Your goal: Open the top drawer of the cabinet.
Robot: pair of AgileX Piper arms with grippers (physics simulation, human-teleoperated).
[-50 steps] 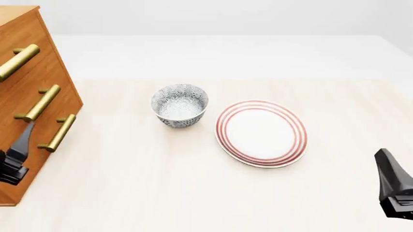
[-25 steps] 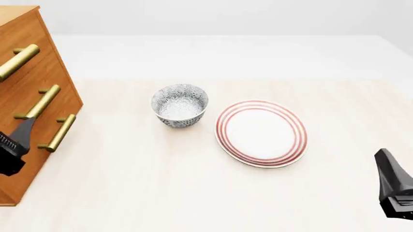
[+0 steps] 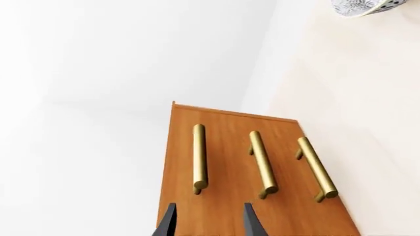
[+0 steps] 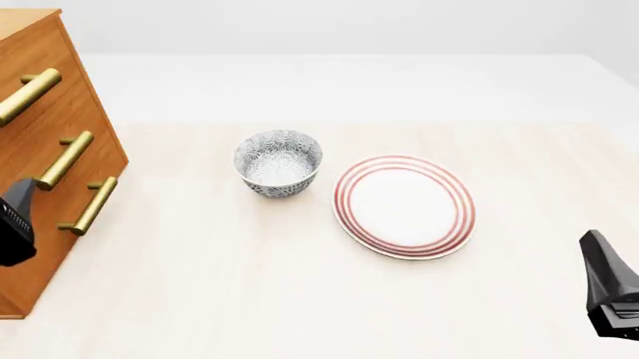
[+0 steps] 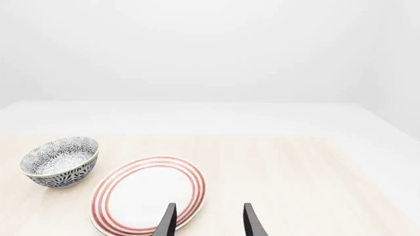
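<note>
The cabinet (image 4: pixel 98 126) stands at the table's far left, an orange-brown chest with three brass bar handles. The top drawer (image 4: pixel 48 51) is shut; its handle (image 4: pixel 26 95) is the highest one. My left gripper (image 4: pixel 16 218) hovers in front of the cabinet's lower half, below the middle handle (image 4: pixel 63 158). In the left wrist view the left gripper (image 3: pixel 208 225) is open and empty, a little short of the cabinet front (image 3: pixel 229 128), with the handles just ahead. My right gripper (image 4: pixel 607 284) is open and empty at the near right; it also shows in the right wrist view (image 5: pixel 208 222).
A patterned grey bowl (image 4: pixel 277 162) sits mid-table, with a white red-ringed plate (image 4: pixel 403 206) to its right. Both also show in the right wrist view, the bowl (image 5: pixel 59 161) and the plate (image 5: pixel 147 194). The lowest handle (image 4: pixel 90 205) sticks out next to my left gripper.
My left gripper has risen and shifted slightly left along the cabinet front. The right arm, the bowl and the plate have not moved.
</note>
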